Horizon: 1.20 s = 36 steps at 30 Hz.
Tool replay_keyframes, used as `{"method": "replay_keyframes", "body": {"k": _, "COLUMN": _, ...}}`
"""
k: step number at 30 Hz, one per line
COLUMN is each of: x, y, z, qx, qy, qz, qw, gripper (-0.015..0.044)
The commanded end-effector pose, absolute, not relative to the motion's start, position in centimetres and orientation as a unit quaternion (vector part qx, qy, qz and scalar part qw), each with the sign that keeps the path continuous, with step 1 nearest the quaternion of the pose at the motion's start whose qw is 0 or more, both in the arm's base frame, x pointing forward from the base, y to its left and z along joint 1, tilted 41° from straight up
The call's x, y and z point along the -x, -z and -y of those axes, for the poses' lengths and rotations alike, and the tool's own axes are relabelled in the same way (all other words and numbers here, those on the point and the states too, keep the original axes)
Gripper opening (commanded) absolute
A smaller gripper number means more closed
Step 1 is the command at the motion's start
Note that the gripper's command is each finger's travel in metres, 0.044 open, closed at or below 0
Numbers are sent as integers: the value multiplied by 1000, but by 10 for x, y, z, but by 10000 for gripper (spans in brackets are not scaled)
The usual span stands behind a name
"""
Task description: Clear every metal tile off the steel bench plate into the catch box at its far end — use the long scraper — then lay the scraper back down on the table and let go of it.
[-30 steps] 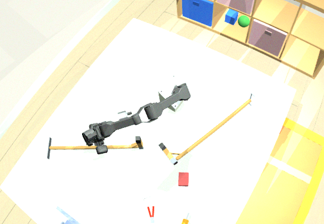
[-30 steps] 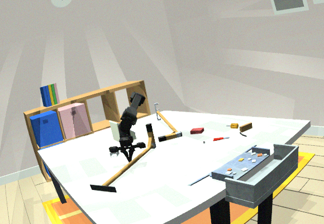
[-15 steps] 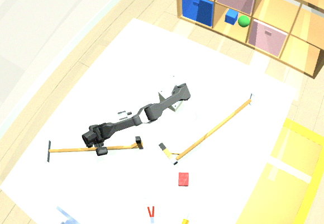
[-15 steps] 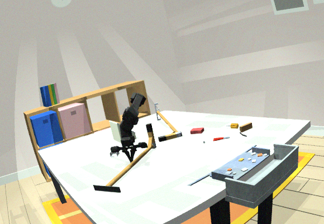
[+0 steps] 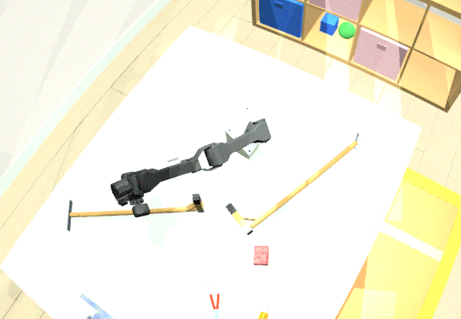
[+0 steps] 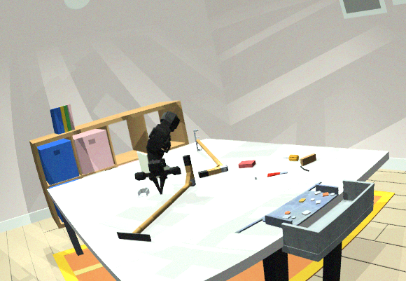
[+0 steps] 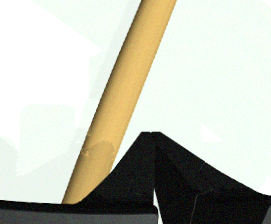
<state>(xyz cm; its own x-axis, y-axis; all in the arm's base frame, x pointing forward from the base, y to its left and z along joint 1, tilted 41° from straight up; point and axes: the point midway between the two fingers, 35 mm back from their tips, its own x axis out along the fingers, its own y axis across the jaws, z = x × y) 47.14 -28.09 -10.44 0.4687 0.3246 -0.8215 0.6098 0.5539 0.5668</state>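
Note:
The long scraper (image 5: 103, 212) (image 6: 164, 204) (image 7: 133, 70) lies flat on the white table (image 5: 191, 75) (image 6: 217, 242), a wooden handle with a dark blade (image 5: 69, 215) (image 6: 134, 236) at one end. My gripper (image 5: 141, 210) (image 6: 161, 190) (image 7: 152, 137) is shut, its tips down at the table right beside the handle's middle. In the wrist view the handle runs along the left of the closed fingers, not between them. The steel bench plate (image 6: 280, 210) (image 5: 89, 302) carries several small metal tiles (image 6: 306, 212). The grey catch box (image 6: 315, 240) sits at its end by the table's edge.
A second long wooden-handled tool (image 5: 302, 184) (image 6: 210, 154) lies to the right. A red block (image 5: 261, 255) (image 6: 246, 164), a red-handled tool (image 5: 215, 302) (image 6: 276, 174), a wooden block (image 6: 308, 159) and a metal clip (image 6: 143, 193) lie on the table. A shelf (image 5: 397, 24) (image 6: 133, 140) stands beyond.

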Motion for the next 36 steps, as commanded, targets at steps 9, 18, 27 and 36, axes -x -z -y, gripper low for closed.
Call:
{"method": "replay_keyframes", "body": {"k": 9, "x": -463, "y": 66, "z": 310, "qx": -446, "qy": 86, "qz": -496, "qw": 740, "gripper": 0}}
{"method": "replay_keyframes", "body": {"k": 18, "x": -439, "y": 66, "z": 323, "qx": -448, "qy": 74, "qz": -497, "qw": 739, "gripper": 0}}
{"method": "replay_keyframes", "body": {"k": 27, "x": -426, "y": 68, "z": 328, "qx": -449, "qy": 66, "qz": -497, "qw": 740, "gripper": 0}}
{"method": "replay_keyframes", "body": {"k": 36, "x": -433, "y": 86, "z": 316, "qx": -449, "qy": 66, "qz": -498, "qw": 739, "gripper": 0}}
